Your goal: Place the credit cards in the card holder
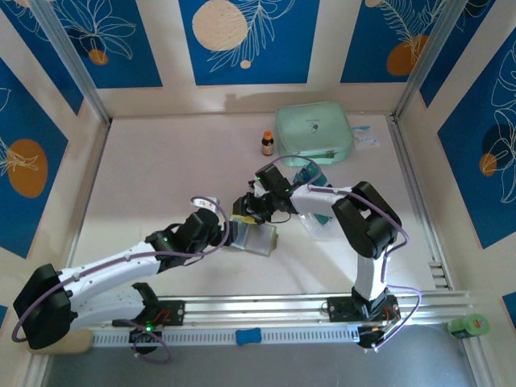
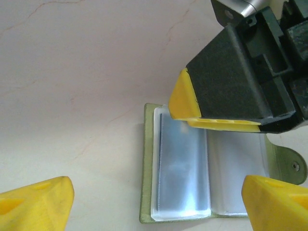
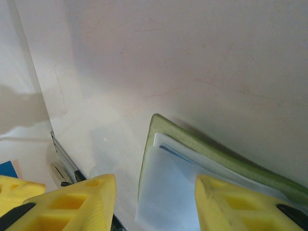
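The card holder lies open and flat on the table, about mid-table, just ahead of both arms. Its pale clear pockets face up w/ the olive cover underneath; one bluish credit card sits inside the left-hand pocket.

The left gripper hangs over the holder w/ jaws wide and nothing b/w them. The right gripper is at the holder's far edge, jaws roughly halfway apart, no card seen in them; whether a pad touches the sleeve can't be told.

Handling, as a judgement:
- **Holder:** prob. light and floppy; soft cover, thin slick sleeves that flex; likely to skid on the smooth table. It is better pinned by the cover edge or the snap tab than by the sleeves.
- **Cards:** prob. thin, stiff, light and slippery; awkward to lift when flat. Best pinched at a short edge and fed square to the pocket mouth, since a skewed entry may buckle the sleeve.

What each view adds:
- **Left wrist:** looks straight down on the pocket's contents, the tab, and one yellow finger of the right gripper over the holder's top edge.
- **Right wrist:** gives the cover's thickness and the sleeves stacked edge-on; of the card, just a thin blue line.
- **Top view:** gives the layout, w/ a mint-green case and a small bottle well behind. A teal shape by the right arm is poss. more cards, but too hidden to say.
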Controlling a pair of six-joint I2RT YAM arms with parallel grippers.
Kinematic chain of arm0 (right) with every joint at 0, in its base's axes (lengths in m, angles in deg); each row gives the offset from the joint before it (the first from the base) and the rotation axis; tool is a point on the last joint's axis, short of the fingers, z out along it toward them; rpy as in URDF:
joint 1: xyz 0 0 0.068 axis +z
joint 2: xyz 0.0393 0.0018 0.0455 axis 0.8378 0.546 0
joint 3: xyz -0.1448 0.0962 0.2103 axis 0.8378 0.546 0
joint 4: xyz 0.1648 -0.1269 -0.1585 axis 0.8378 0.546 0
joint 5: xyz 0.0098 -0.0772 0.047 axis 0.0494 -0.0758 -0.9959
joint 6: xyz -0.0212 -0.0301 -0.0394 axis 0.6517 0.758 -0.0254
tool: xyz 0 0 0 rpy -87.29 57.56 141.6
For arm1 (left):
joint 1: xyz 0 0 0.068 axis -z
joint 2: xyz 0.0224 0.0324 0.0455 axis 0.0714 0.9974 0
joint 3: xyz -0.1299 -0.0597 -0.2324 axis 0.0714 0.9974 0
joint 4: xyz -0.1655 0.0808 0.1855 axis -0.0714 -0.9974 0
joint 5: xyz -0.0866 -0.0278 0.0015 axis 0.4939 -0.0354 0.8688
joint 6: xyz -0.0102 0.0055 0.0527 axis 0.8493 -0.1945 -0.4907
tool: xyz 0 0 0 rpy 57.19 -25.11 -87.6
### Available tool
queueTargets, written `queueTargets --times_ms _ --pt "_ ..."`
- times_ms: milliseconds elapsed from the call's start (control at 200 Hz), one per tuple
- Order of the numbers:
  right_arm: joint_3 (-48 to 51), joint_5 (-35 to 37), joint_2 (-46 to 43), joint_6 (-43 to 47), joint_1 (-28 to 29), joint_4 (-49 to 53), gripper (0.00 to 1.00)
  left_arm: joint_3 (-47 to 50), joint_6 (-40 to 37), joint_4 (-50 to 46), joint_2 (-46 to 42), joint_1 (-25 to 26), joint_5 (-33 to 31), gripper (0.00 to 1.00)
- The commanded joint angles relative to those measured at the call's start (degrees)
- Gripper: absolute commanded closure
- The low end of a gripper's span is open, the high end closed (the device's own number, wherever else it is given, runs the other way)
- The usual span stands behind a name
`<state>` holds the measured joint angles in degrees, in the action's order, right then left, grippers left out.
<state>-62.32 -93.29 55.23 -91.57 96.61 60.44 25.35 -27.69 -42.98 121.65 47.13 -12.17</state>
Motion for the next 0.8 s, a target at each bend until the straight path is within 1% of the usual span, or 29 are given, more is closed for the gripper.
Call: queueTargets --times_ms 0,185,390,670,795 --pt "-1.9 -2.0 1.8 -1.2 0.3 0.1 0.53 0.8 0.8 -1.3 -1.3 -0.3 -1.4 0.1" --pt "-1.9 -2.9 2.0 -1.2 0.0 -0.2 0.53 1.3 1.0 -0.7 -0.6 -0.3 -1.0 0.1" --pt "-1.5 -3.8 0.2 -0.9 -0.8 0.1 0.53 1.1 0.9 1.1 2.5 -0.4 -0.3 0.1" --pt "-1.4 -4.4 -1.4 -0.8 -1.4 0.6 0.53 -0.9 -0.6 4.0 10.5 -0.4 0.2 0.09" --pt "-0.2 -3.4 -4.7 0.0 -2.1 1.9 0.53 -1.7 -0.9 4.9 14.0 -0.5 -0.5 0.09"
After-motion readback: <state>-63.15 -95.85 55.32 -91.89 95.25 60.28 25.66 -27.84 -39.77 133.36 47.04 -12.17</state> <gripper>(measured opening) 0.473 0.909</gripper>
